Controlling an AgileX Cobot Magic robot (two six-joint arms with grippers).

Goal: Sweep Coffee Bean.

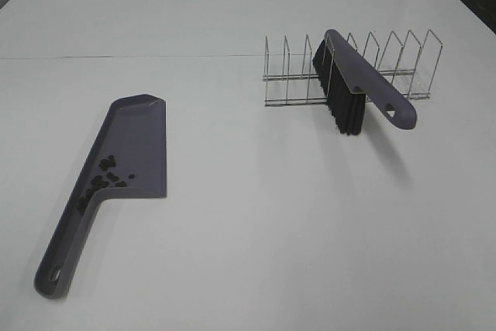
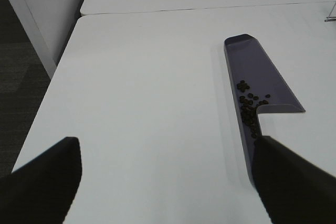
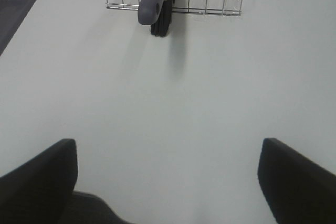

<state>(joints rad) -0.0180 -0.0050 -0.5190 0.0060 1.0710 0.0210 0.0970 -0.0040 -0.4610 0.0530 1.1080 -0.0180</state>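
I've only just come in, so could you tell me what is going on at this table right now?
Nothing is being handled at this moment. The coffee beans already lie in the purple-grey dustpan, which rests flat on the white table. The brush is propped in the wire rack. The left gripper and right gripper are both open and empty, back from the tools.

You've got the coffee bean [image 1: 103, 178] cluster, tiny dark ovals, loose in the purple-grey dustpan [image 1: 143, 137], piled near its handle junction, at 9 o'clock on the desk [image 1: 256, 207].
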